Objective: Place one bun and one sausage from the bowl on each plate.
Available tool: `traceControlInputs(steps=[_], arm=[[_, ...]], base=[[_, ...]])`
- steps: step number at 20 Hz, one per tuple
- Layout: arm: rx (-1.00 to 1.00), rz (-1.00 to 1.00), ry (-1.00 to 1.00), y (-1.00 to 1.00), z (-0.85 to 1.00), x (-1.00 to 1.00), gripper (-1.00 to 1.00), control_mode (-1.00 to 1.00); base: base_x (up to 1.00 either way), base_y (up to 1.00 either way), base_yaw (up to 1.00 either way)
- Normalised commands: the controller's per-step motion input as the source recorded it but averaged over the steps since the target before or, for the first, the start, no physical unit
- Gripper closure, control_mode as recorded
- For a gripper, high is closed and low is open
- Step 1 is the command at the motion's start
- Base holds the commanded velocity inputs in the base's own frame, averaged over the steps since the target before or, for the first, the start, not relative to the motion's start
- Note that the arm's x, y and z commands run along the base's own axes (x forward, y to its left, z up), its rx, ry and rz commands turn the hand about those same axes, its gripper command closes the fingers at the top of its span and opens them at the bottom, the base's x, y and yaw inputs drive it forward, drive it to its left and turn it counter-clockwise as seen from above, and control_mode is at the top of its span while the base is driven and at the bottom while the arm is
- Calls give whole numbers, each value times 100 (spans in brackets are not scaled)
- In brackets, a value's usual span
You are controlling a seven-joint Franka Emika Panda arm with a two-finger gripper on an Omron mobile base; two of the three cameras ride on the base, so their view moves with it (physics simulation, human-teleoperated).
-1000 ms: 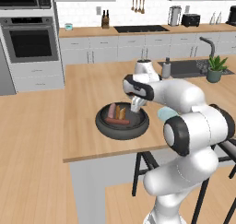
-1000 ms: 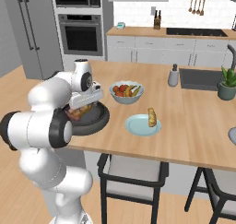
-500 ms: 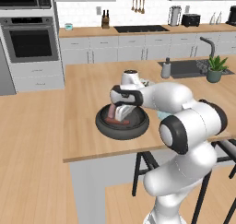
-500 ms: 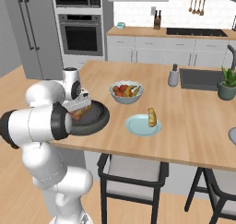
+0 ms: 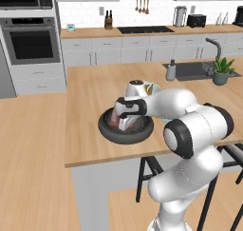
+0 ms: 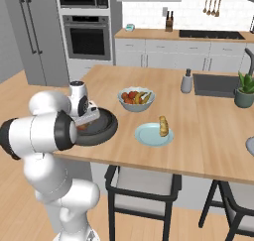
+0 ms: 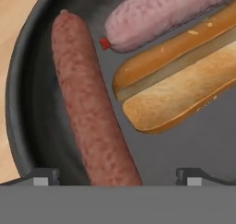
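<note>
**Open hand low over the dark bowl, reddish sausage between its tips**

The hand (image 7: 117, 177) hangs spread wide, grasping nothing, its two dark tips showing at the bottom of the hand view. A reddish-brown sausage (image 7: 90, 103) runs up from between those tips, lying along the bowl's wall. Just beside it, toward the right of that view, lies a split golden bun (image 7: 179, 82), and past the bun a paler pink sausage (image 7: 166, 13) with a small red end.

All three rest inside the dark bowl (image 5: 107, 130), over which the hand (image 5: 124, 122) is lowered in the left base view.

The bowl stands near the front edge of the wooden desk (image 6: 208, 131). Further along it, a pale blue plate (image 6: 149, 138) carries a second bun (image 6: 163, 126) at its rim. Behind them stands a fruit bowl (image 6: 136, 99).
</note>
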Motion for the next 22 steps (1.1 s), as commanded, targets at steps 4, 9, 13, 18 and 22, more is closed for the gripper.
traceControlInputs(steps=[4,9,13,18,22], arm=[[1,0,-9,21,-22,-1,-100,-100],[0,-3,2,14,-10,0,-100,-100],[0,0,28,12,-45,10,-100,-100],[0,0,22,2,-37,-10,100,-100],[0,0,-3,-1,4,-67,100,-100]], base=[[0,0,0],[0,0,0],[0,0,0],[0,0,0],[0,0,0]])
